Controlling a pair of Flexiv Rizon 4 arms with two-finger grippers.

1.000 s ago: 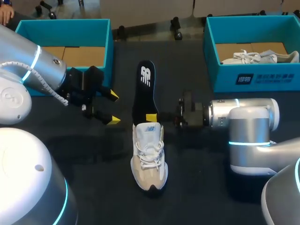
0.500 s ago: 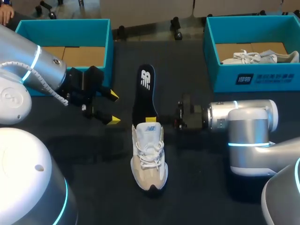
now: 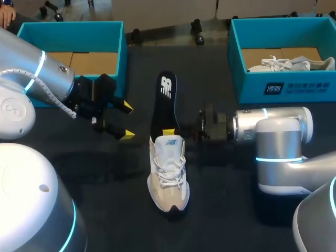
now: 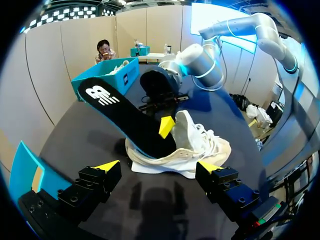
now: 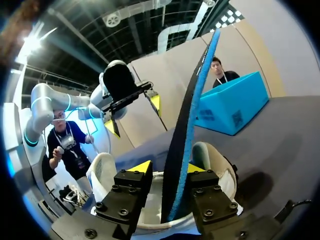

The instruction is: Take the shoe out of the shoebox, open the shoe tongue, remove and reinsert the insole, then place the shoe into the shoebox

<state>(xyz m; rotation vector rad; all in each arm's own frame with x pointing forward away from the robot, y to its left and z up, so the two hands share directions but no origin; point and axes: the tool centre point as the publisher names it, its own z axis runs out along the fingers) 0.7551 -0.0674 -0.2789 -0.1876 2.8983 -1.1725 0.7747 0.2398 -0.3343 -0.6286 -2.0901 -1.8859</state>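
**A:** How will the insole (image 3: 164, 100) handle, and where is it?

**B:** I'd judge it light, thin and floppy along its length, so it is best pinched near the end going into the shoe. The right gripper (image 5: 167, 172) is clenched on it just above the sneaker's collar. Its lower end sits in the opening and its logo end slants up toward the far side.

**A:** And the sneaker (image 3: 169, 176)?

**B:** It stands on its sole mid-tabletop (image 3: 105, 173), toe toward the near edge. It probably has a soft upper and a firmer sole, so take it across the heel or midfoot. It may slide when the insole is pushed in. The left gripper (image 3: 126, 121) hangs released to its left, well apart.

**A:** What's the count?

**B:** There is one insole and two sneakers, the second sneaker (image 3: 294, 64) lying in the right shoebox (image 3: 286, 86). There are two shoeboxes, counting the left shoebox (image 3: 73, 26), and two grippers.
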